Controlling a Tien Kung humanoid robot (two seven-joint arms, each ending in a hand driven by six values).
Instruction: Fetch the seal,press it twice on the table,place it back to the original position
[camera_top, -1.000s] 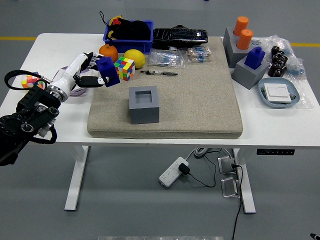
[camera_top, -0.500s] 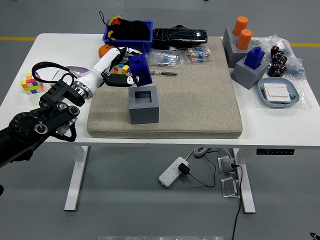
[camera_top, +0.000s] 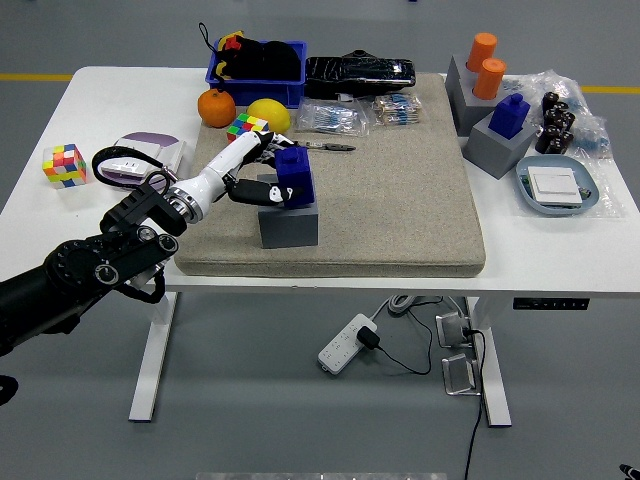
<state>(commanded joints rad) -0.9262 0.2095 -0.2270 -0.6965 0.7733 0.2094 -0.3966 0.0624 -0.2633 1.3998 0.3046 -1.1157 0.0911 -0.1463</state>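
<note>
Right now your left hand (camera_top: 255, 180) has its white fingers (camera_top: 262, 192) pinched around the dark blue block-shaped seal (camera_top: 295, 178), which sits right on top of the grey square holder block (camera_top: 289, 222); you cannot tell whether it is already seated in the recess. That holder stands on the beige felt mat (camera_top: 400, 190) covering the middle of the white tabletop (camera_top: 100, 110). Your black left arm comes in from the lower left, crossing the mat's near left corner. Just behind the hand lie a multicoloured puzzle cube (camera_top: 244, 126), a yellow lemon (camera_top: 268, 115) and an orange (camera_top: 216, 107). A second multicoloured cube (camera_top: 62, 165) sits well apart at the left edge. At the far right, another blue seal (camera_top: 511, 113) stands in its own grey holder (camera_top: 498, 146).
</note>
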